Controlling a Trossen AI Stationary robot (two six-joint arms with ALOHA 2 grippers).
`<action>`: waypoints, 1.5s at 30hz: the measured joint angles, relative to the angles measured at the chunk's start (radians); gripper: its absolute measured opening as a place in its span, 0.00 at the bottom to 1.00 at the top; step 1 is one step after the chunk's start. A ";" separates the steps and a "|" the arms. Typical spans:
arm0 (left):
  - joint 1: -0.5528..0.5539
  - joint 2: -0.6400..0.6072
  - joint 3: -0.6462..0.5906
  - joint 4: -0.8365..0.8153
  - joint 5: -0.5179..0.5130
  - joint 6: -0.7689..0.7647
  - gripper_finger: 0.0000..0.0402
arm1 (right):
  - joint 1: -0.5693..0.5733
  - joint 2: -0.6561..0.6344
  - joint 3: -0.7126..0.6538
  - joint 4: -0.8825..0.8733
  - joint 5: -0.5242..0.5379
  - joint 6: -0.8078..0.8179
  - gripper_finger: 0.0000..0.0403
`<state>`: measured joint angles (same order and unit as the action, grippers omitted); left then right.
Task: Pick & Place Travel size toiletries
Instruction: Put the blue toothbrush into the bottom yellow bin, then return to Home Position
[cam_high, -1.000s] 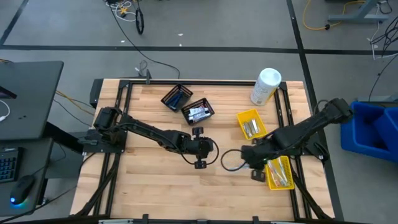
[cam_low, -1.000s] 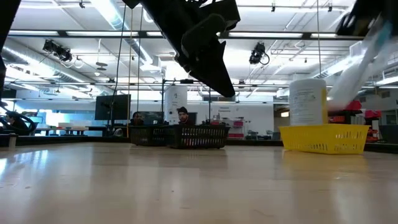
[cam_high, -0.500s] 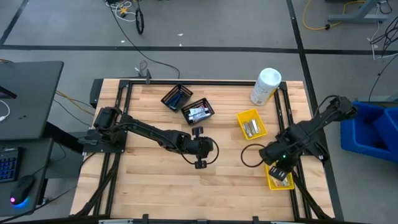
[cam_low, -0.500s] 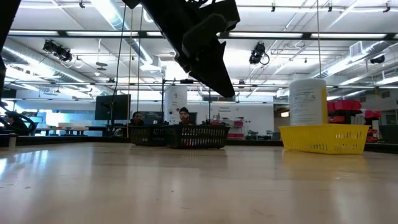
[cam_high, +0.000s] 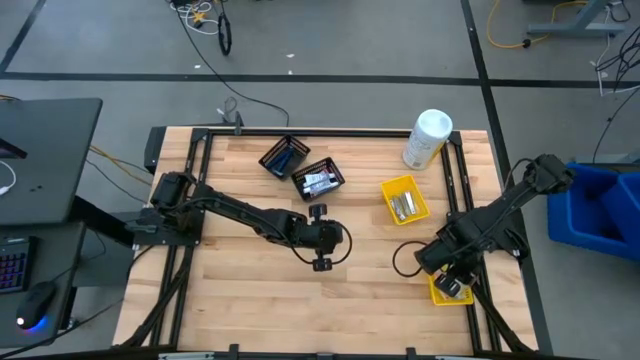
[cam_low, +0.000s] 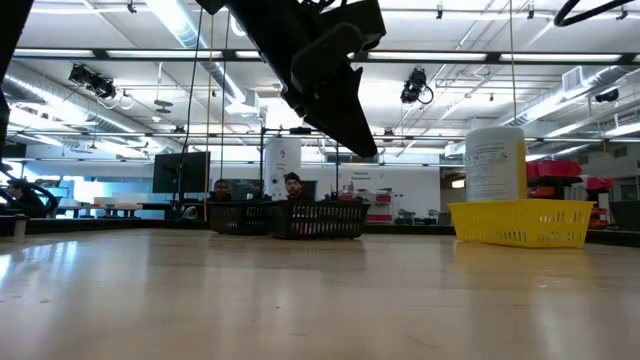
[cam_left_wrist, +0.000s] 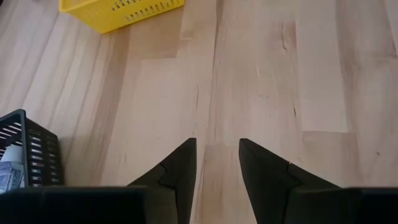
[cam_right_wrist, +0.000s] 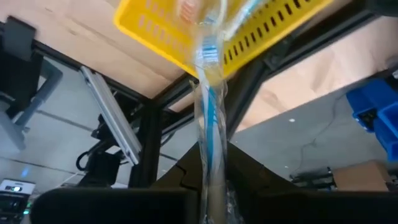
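Note:
My right gripper (cam_high: 446, 277) hovers over the near yellow bin (cam_high: 450, 290) at the table's right near corner, shut on a blue-white toothbrush in a clear wrapper (cam_right_wrist: 208, 106). That bin (cam_right_wrist: 261, 28) fills the top of the right wrist view. My left gripper (cam_high: 322, 243) hangs open above the table's middle, holding nothing (cam_left_wrist: 217, 163). A second yellow bin (cam_high: 404, 199) holds small silver pieces. One black mesh basket (cam_high: 318, 181) holds white items, and another (cam_high: 284, 157) holds dark blue ones. My right gripper pinches the toothbrush between its two fingers (cam_right_wrist: 245, 177) at the handle end (cam_right_wrist: 210, 155). The brush lies along the fingers and sticks out past their tips. It is lifted clear, and its bristle end (cam_right_wrist: 207, 57) points at the yellow bin's wall.
A big white canister (cam_high: 428, 138) stands at the far right corner. The table's black frame rails (cam_right_wrist: 155, 118) and the floor show beyond the near bin. Bare wood (cam_left_wrist: 261, 74) lies under my left gripper. People sit far behind the baskets (cam_low: 292, 185).
My right gripper has carried the toothbrush from the table's middle-right toward the right near corner and now stands over the near yellow bin. It has swung out of the low view. My left arm has kept still.

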<state>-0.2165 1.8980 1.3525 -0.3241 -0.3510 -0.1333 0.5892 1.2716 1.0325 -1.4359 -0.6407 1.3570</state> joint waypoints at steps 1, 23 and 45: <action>0.000 0.000 0.000 0.000 0.000 0.000 0.32 | -0.002 0.000 -0.004 0.011 0.000 -0.001 0.11; 0.000 0.000 0.000 0.001 0.000 0.018 0.32 | -0.057 0.000 -0.056 0.030 0.144 -0.129 0.43; -0.068 -0.071 -0.001 -0.138 -0.039 0.105 0.28 | -0.178 0.000 -0.056 0.459 0.854 -0.690 0.38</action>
<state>-0.2844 1.8268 1.3514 -0.4620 -0.3898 -0.0284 0.4107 1.2713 0.9764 -0.9771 0.2137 0.6673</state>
